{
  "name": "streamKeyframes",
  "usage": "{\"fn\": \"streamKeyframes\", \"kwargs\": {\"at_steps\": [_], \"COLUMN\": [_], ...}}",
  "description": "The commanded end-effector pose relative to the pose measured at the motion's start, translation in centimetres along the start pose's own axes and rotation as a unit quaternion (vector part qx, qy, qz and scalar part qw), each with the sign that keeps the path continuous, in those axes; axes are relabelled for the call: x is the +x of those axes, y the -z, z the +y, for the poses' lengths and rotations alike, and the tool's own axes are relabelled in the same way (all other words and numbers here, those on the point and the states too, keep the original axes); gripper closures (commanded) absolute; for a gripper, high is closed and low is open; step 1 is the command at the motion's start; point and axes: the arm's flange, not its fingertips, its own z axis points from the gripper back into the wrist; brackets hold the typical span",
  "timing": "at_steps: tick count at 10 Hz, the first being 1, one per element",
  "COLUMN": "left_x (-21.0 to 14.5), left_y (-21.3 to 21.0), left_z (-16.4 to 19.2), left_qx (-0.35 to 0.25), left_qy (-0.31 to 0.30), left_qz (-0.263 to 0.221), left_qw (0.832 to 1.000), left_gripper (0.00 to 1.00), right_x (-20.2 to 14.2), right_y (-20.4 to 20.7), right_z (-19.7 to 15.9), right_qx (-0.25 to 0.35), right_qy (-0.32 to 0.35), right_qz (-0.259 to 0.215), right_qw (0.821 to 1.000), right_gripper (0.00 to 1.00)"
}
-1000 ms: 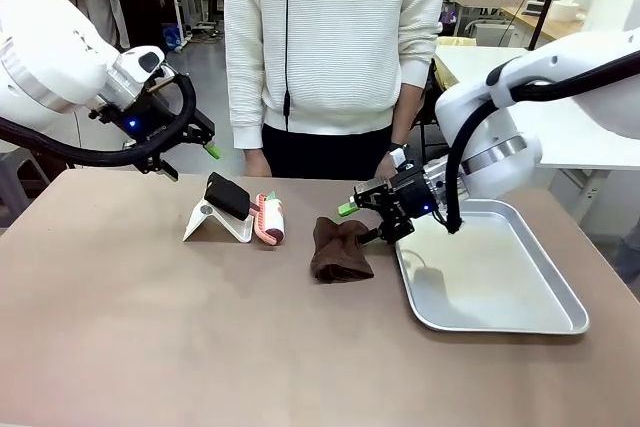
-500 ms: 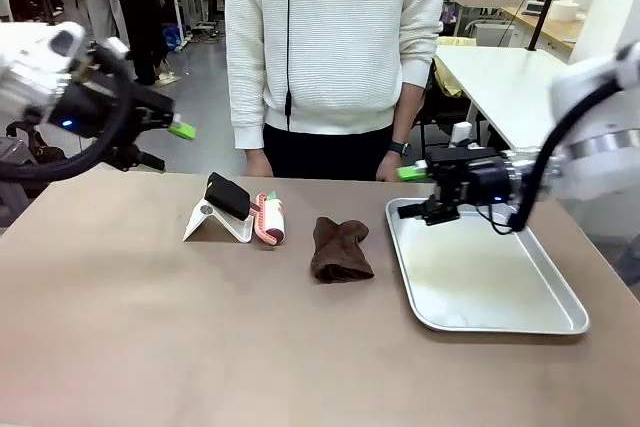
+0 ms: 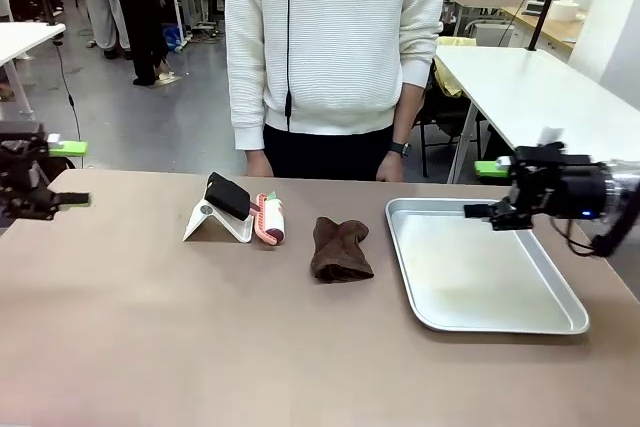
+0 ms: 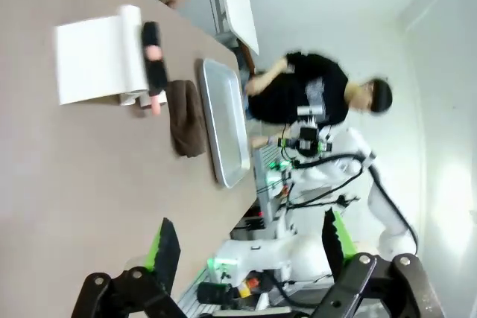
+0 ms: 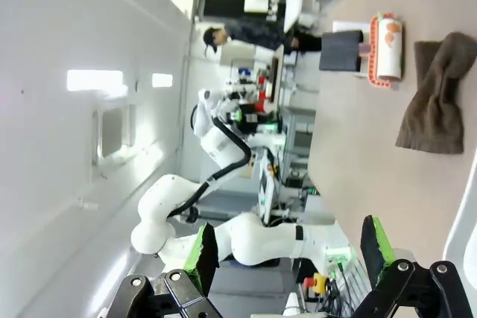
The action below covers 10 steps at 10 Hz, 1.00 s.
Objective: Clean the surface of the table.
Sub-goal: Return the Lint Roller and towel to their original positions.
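Two open grippers flanking the table

Both robot arms have pulled back from the middle of the table. The left gripper was up near the person and close to the white stand before. Now it sits far out at the left edge of the table, and the big white arm behind it has gone out of the front view. The right gripper was just beside the brown cloth before. Then it moved over the far left corner of the silver tray. Now it hangs above the tray's far right side, well away from the cloth.
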Motion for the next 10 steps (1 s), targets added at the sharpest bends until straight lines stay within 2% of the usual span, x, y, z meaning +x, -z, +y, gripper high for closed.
{"fn": "streamKeyframes", "kwargs": {"at_steps": [1,2,3,4,10], "left_x": [0.4,0.9,1.5,0.2,0.2], "left_y": [0.8,1.1,1.8,-0.4,-0.4], "left_z": [1.1,1.1,0.9,1.8,1.8], "left_qx": [-0.030,-0.041,-0.037,-0.019,-0.019], "left_qy": [-0.002,0.004,0.007,-0.020,-0.020], "left_qz": [-0.018,-0.022,0.002,-0.015,-0.015], "left_qw": [0.999,0.999,0.999,1.000,1.000], "left_gripper": [0.00,0.00,0.00,0.00,0.00], "right_x": [-1.0,-0.8,-0.3,0.6,0.6], "right_y": [-1.7,-1.2,1.1,-2.6,-2.6], "right_z": [0.8,-0.1,-1.2,0.2,0.2], "right_qx": [-0.022,-0.042,-0.112,-0.025,-0.025], "right_qy": [0.022,0.041,0.044,0.011,0.011], "right_qz": [-0.053,-0.071,-0.073,-0.048,-0.048], "right_qw": [0.998,0.996,0.990,0.998,0.998], "right_gripper": [0.00,0.00,0.00,0.00,0.00]}}
